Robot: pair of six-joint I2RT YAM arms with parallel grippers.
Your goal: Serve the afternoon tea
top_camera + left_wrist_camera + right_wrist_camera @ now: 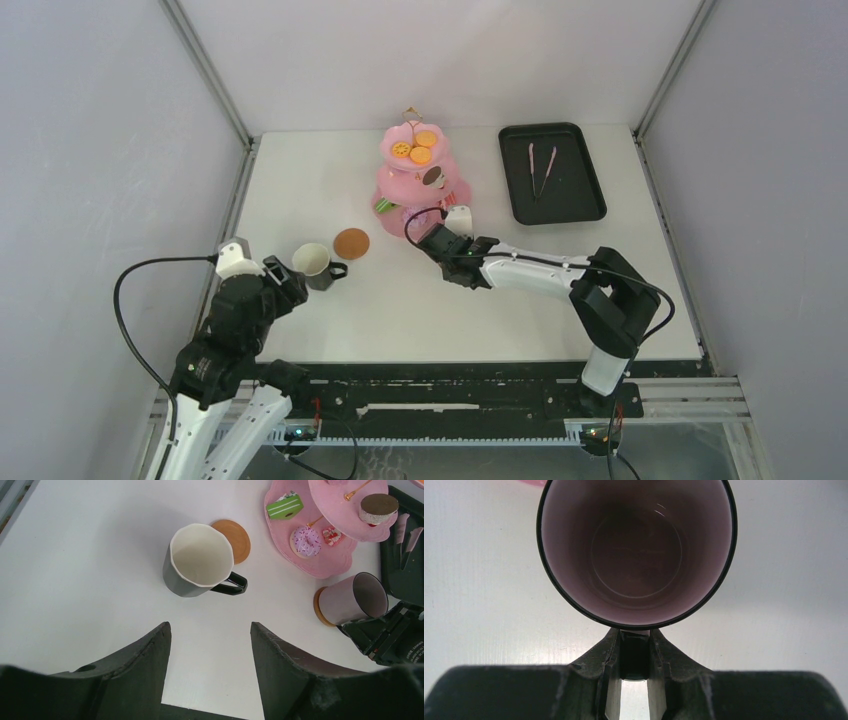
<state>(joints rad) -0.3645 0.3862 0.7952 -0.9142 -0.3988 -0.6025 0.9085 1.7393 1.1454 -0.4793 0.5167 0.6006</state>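
Mug (345,602) on white table (400,310), handle (634,652) pinched by right fingers (596,667); left fingers (135,670) spread.

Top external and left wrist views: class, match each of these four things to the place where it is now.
Things:
1 white-lined mug
2 pink-lined mug
3 tongs
4 green cake slice

Places:
A in the black tray
B on the bottom tier of the cake stand
C standing on a coaster
D on the table beside the bare coaster

Pairs: 1-D, 2-C, 3-A, 4-B
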